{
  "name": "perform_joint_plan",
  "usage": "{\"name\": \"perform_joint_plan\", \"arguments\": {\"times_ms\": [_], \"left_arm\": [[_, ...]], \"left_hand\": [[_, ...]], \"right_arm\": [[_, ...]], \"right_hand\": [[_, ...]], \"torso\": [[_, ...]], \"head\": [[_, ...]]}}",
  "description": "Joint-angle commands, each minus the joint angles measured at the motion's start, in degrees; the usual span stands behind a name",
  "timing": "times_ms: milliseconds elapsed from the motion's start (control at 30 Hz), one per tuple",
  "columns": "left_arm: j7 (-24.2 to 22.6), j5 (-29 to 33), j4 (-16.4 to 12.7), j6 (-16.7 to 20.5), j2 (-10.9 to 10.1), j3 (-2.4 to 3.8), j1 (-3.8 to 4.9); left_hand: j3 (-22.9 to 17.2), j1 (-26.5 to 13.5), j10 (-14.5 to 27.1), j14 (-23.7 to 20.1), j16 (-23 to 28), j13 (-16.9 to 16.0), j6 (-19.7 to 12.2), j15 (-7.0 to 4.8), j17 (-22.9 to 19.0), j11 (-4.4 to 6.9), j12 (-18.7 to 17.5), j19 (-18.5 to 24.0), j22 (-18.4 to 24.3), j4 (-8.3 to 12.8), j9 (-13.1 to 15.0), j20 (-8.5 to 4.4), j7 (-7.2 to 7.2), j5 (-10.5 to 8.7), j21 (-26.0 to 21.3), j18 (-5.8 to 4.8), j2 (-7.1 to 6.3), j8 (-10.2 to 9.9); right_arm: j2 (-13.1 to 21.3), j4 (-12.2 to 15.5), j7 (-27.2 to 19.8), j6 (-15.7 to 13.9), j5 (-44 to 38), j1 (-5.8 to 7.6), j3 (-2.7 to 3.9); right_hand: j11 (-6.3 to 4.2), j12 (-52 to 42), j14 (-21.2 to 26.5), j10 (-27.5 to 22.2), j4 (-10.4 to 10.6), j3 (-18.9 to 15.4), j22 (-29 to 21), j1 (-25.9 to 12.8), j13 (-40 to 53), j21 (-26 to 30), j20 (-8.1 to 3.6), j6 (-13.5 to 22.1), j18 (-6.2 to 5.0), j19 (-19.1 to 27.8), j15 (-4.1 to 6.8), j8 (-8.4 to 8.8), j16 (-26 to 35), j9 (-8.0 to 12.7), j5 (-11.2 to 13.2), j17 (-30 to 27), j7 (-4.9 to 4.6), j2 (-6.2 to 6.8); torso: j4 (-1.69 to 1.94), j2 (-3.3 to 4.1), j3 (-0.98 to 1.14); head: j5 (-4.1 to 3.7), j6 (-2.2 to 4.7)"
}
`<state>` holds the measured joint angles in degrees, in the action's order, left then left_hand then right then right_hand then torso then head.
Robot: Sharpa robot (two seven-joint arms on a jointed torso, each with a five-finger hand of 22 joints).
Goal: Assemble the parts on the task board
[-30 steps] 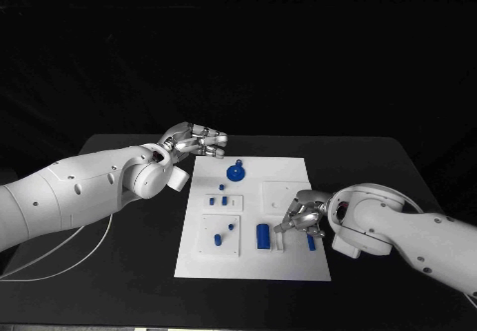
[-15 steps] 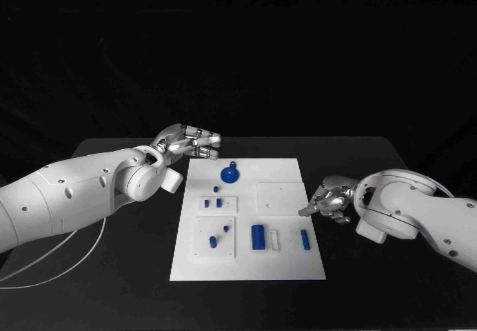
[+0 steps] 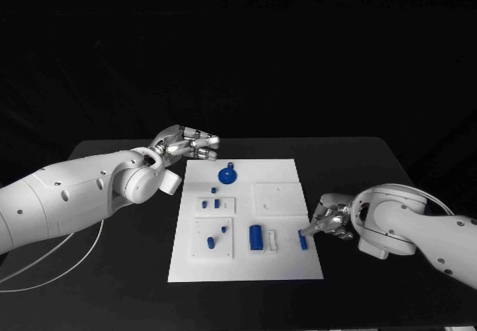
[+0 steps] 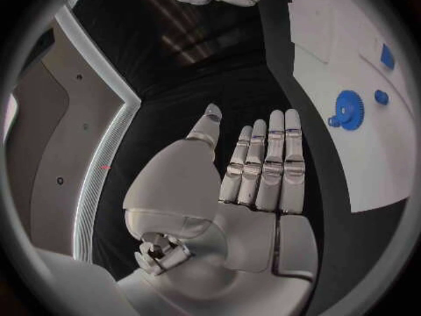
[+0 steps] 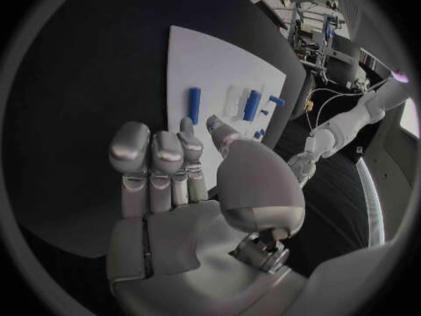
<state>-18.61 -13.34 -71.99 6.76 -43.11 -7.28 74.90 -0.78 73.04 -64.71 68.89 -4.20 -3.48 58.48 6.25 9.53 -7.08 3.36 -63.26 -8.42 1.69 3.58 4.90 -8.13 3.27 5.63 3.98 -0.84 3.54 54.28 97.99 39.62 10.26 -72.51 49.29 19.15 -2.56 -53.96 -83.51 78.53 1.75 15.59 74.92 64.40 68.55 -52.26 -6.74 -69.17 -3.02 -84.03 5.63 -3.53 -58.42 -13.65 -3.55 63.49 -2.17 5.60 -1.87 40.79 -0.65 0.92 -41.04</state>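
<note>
task board (image 4: pixel 368 119) cut off by circle's rim.

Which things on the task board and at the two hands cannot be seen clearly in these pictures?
- Right hand, head view: whether its fingers touch the small blue bar is too small to tell.
- Small parts on the raised plates, head view: too small to tell whether they are seated.
- Task board, left wrist view: cut off by the circle's rim.
- Blue gear, head view: its teeth are too small to make out.
</note>
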Motion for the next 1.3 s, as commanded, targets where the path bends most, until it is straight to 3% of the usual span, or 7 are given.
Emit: {"name": "perform_joint_plan", "arguments": {"times_ms": [33,133,300,900,1000,1133,1300], "left_arm": [[-0.81,-0.35,-0.24,0.42,0.02,-0.05,-0.03],[-0.82,-0.41,-0.28,0.32,0.01,-0.11,-0.05],[-0.74,-0.52,-0.29,0.18,-0.03,-0.17,-0.07],[-0.38,-0.58,-0.37,-0.27,-0.19,-0.29,-0.07],[-0.30,-0.56,-0.38,-0.50,-0.19,-0.29,-0.07],[-0.38,-0.52,-0.48,-0.81,-0.23,-0.31,-0.07],[-0.47,-0.50,-0.49,-0.88,-0.33,-0.32,-0.07]], "left_hand": [[0.42,-0.02,-0.44,-0.15,0.28,0.02,-0.03,-0.25,-0.06,-0.12,0.07,-0.20,0.09,-0.07,0.07,0.14,-0.16,-0.27,0.04,-0.47,-0.60,0.10],[0.58,-0.30,-0.42,-0.24,0.32,0.01,0.43,-0.23,-0.11,-0.11,0.08,-0.16,0.11,-0.31,0.08,0.14,0.00,-0.33,0.01,-0.51,-0.59,0.12],[0.90,-0.48,-0.47,-0.27,0.31,0.01,0.59,-0.23,-0.19,-0.09,0.08,-0.14,0.12,-0.51,0.07,0.13,0.05,-0.37,0.00,-0.55,-0.72,0.07],[2.00,-0.89,-0.27,-0.33,0.31,0.01,0.10,-0.17,-0.36,-0.18,0.08,-0.12,0.18,-1.60,0.06,0.17,-0.15,-0.34,-0.04,-0.55,-0.56,0.07],[2.01,-0.87,-0.26,-0.33,0.30,0.01,0.07,-0.17,-0.35,-0.19,0.08,-0.12,0.18,-1.68,0.06,0.17,-0.16,-0.34,-0.05,-0.54,-0.53,0.07],[2.07,-0.98,-0.28,-0.30,0.29,0.01,-0.08,-0.18,-0.35,-0.19,0.08,-0.15,0.19,-1.97,0.06,0.17,-0.19,-0.35,-0.04,-0.52,-0.18,0.07],[2.10,-0.96,-0.28,-0.33,0.31,0.01,-0.04,-0.17,-0.35,-0.19,0.09,-0.14,0.20,-2.00,0.07,0.17,-0.18,-0.36,-0.05,-0.52,-0.11,0.08]], "right_arm": [[-0.58,0.16,1.81,2.36,-5.02,-0.29,-0.65],[-1.09,-0.13,1.99,4.58,-6.66,-0.43,-1.38],[-1.88,-0.60,2.09,5.48,-9.32,-0.77,-2.19],[-4.42,-2.48,2.46,3.64,-18.81,-1.50,-2.87],[-4.63,-2.75,2.53,4.27,-20.10,-1.51,-3.45],[-4.87,-3.32,2.63,5.78,-21.46,-1.52,-5.19],[-5.46,-3.95,2.64,6.80,-21.91,-1.52,-6.79]], "right_hand": [[-0.07,-0.25,0.01,0.19,0.75,0.20,6.77,-0.13,0.25,-0.31,0.16,-0.57,0.29,-1.05,-0.23,-0.14,0.26,-0.43,0.22,-0.19,0.10,1.04],[0.04,0.27,0.06,-0.06,1.98,0.02,6.67,-1.10,0.02,0.11,0.15,-0.27,0.32,-0.93,-0.26,-0.11,0.49,-0.63,0.58,-0.38,-0.05,1.34],[0.03,0.74,0.07,-0.05,3.50,0.03,6.56,-0.97,-0.16,0.57,-0.02,-0.21,0.43,-0.84,-0.15,-0.16,0.78,-0.71,0.69,-0.46,-0.12,2.09],[-0.01,0.66,0.03,0.05,3.87,0.78,6.58,-0.34,0.10,0.69,0.00,-0.16,0.48,-0.93,-0.18,-0.13,1.07,-0.78,0.64,-0.50,-0.08,1.98],[-0.08,0.61,0.02,0.01,2.40,2.80,6.60,1.31,0.18,0.65,0.00,-0.11,0.50,-0.94,-0.15,-0.12,1.12,-0.72,0.61,-0.53,-0.05,2.06],[0.24,0.92,0.10,-0.43,-1.35,4.65,6.51,2.62,0.13,1.12,0.17,1.32,0.46,-0.78,-0.37,-0.09,1.51,0.19,0.41,-0.85,-0.61,1.46],[1.20,2.00,0.16,-1.38,-7.63,5.86,6.33,2.40,-0.77,2.35,0.96,5.02,-0.12,-0.60,-1.08,-0.10,1.99,6.27,-1.23,-1.27,-2.24,0.77]], "torso": [[0.15,-0.02,-0.06],[0.19,0.01,-0.14],[0.07,0.07,-0.05],[-0.02,0.09,-0.05],[0.02,0.08,-0.07],[0.06,0.06,-0.14],[-0.05,0.09,0.02]], "head": [[-0.01,-0.07],[0.21,-0.17],[0.59,-0.29],[1.09,-0.70],[1.16,-0.79],[1.19,-0.86],[1.33,-1.05]]}}
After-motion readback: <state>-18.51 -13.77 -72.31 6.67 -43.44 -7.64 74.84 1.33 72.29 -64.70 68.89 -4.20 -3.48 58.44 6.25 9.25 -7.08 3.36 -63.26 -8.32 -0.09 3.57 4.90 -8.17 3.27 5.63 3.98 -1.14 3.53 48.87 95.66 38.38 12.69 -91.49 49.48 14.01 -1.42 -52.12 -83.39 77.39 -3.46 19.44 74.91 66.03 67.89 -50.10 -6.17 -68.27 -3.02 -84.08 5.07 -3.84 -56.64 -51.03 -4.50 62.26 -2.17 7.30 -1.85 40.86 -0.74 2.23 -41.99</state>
